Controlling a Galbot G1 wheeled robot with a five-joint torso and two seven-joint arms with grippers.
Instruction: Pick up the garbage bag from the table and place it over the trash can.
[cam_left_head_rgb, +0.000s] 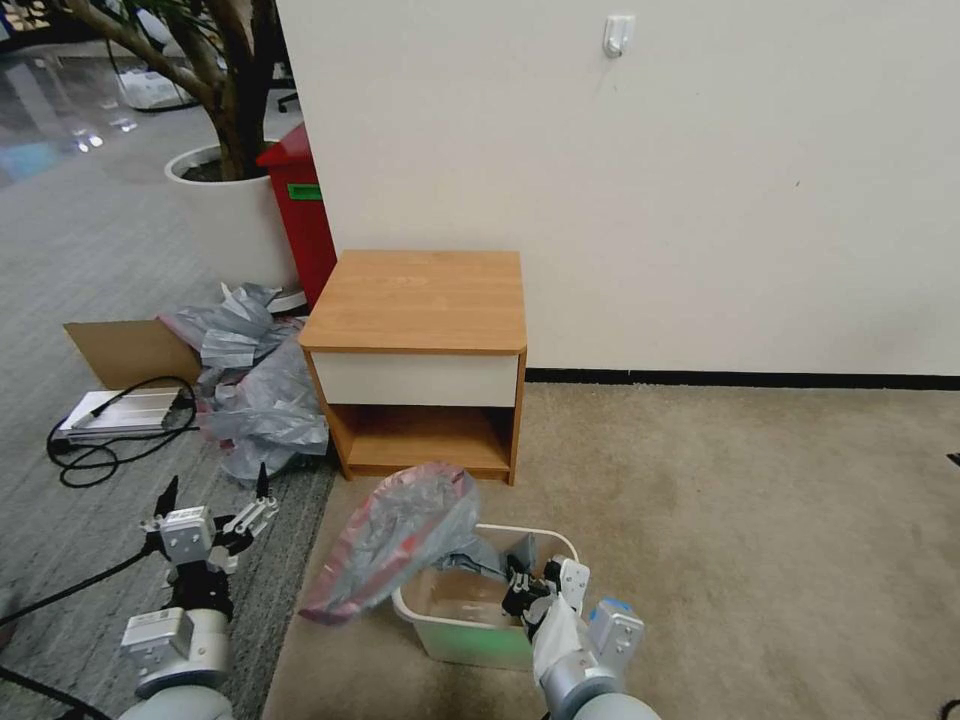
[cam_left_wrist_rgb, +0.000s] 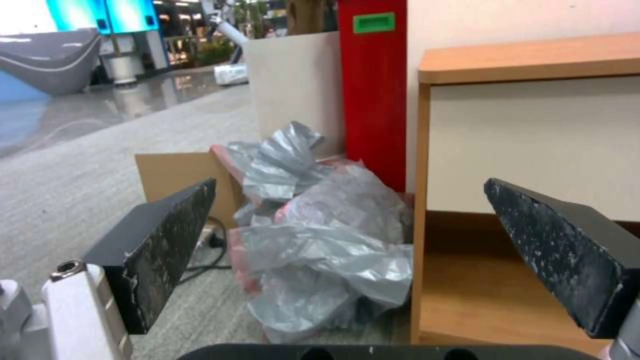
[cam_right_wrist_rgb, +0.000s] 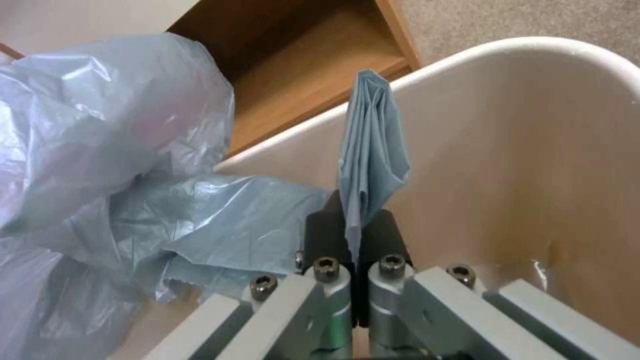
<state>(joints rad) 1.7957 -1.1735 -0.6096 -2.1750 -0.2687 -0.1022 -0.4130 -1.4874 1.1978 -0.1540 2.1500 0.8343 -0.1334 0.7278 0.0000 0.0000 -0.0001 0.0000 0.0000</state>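
The garbage bag, translucent grey with a pink-red rim band, billows over the left rim of the beige trash can and hangs outside it toward the floor. My right gripper sits inside the bin, shut on a narrow fold of the bag; in the right wrist view the gripper pinches that fold close to the bin's inner wall. The table stands just behind the bin, its top bare. My left gripper hovers open over the floor to the left, holding nothing.
A heap of grey plastic bags lies left of the table, with cardboard, a flat white box and a black cable beside it. A red bin and white planter stand behind. Open beige carpet lies to the right.
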